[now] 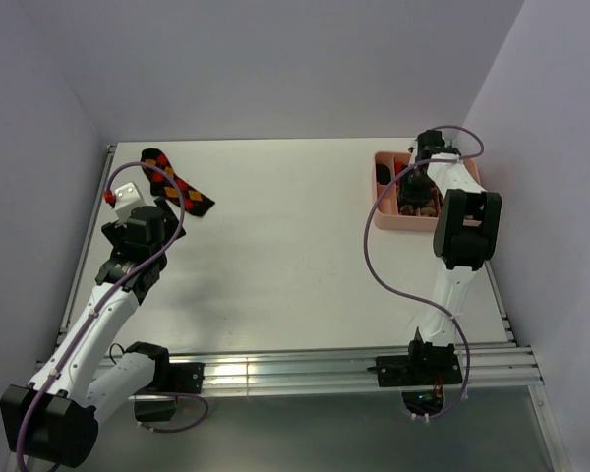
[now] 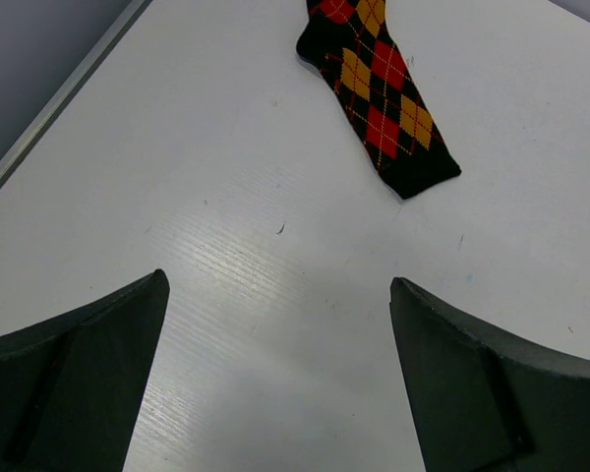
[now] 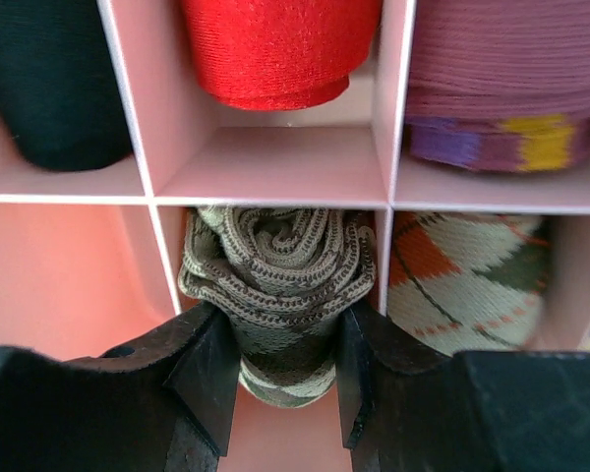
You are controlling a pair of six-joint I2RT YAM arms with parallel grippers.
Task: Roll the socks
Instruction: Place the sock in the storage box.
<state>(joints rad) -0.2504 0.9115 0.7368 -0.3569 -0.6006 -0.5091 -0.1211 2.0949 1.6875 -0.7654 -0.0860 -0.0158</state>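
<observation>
Both reach far forward: right pincer [image 3: 280, 369] clamps rolled sock [image 3: 275, 261], left pincer [image 2: 280, 369] spread.

Table [image 1: 275, 265] white, matte; faint grain and soft glare showed on it in left wrist view, plus a few small dark specks. Back wall [image 1: 275, 69] plain, pale lavender-grey. Left wall [image 1: 29, 177] and right wall [image 1: 560, 147] same tone, closed table in on three sides. Metal edge strip [image 1: 87, 236] ran along table's left side. Silver aluminium rails [image 1: 305, 372] crossed near edge, caught bright reflection. Grey floor [image 1: 324, 433] lay below rails. Light soft, even; shadows faint.
</observation>
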